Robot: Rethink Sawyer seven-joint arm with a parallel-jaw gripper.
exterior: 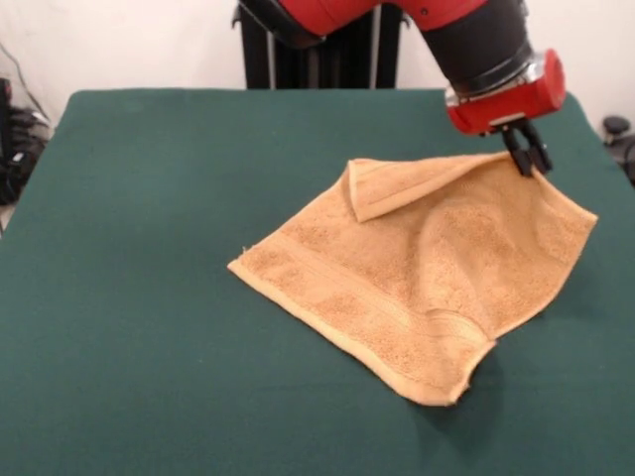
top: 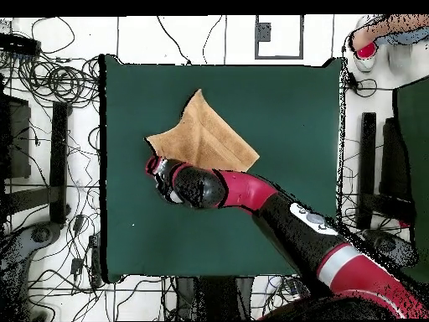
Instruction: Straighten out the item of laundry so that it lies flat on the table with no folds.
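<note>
The item of laundry (exterior: 427,268), a tan-orange towel, lies right of centre on the green table (exterior: 149,248). Its far-left corner (exterior: 382,188) is folded over onto the towel, and its near corner (exterior: 458,342) curls up a little. My gripper (exterior: 527,159) is at the towel's far right corner. The fingers are pinched together on the edge, which rises slightly to them. In the overhead view the towel (top: 205,134) lies on the table (top: 293,126), and my wrist (top: 180,180) covers the gripper and the towel's lower-left corner.
The robot's pedestal (exterior: 317,50) stands at the table's far edge. Cables and stands surround the table in the overhead view. A person's leg (top: 377,33) shows at the top right, off the table.
</note>
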